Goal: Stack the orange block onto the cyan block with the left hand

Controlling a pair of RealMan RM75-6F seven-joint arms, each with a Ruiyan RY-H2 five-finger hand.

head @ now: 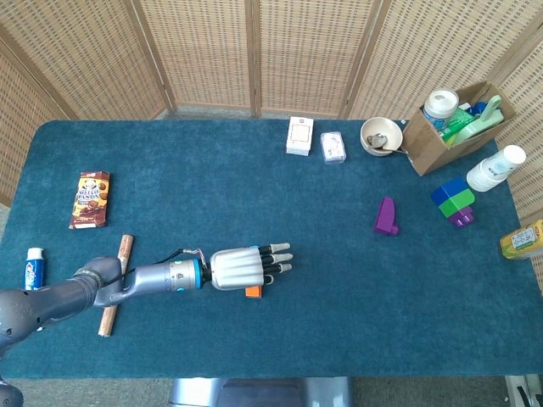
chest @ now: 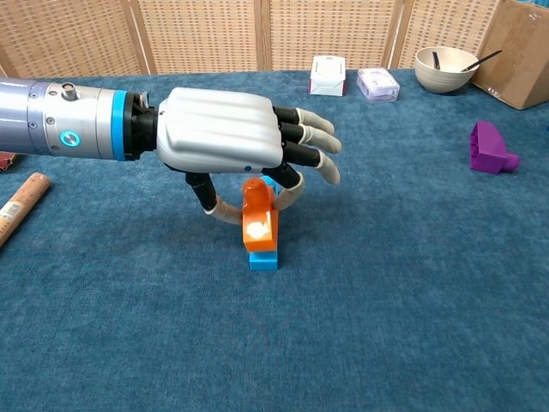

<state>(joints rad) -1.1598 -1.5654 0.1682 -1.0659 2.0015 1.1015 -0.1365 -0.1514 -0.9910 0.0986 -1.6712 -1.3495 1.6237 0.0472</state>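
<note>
The orange block (chest: 259, 217) stands on top of the cyan block (chest: 263, 258) on the blue cloth. My left hand (chest: 233, 143) reaches in from the left and hovers just above them. Its thumb and one finger pinch the orange block from both sides while the other fingers stretch out to the right. From the head camera the left hand (head: 246, 265) covers most of both blocks, and only a corner of the orange block (head: 254, 292) shows below it. My right hand appears in neither view.
A wooden stick (head: 116, 283) lies under my left arm, with a small bottle (head: 33, 269) and a snack packet (head: 90, 198) further left. A purple piece (head: 386, 216), blue-green blocks (head: 452, 201), a bowl (head: 380, 136), two small boxes and a cardboard box (head: 446, 127) sit at the back right.
</note>
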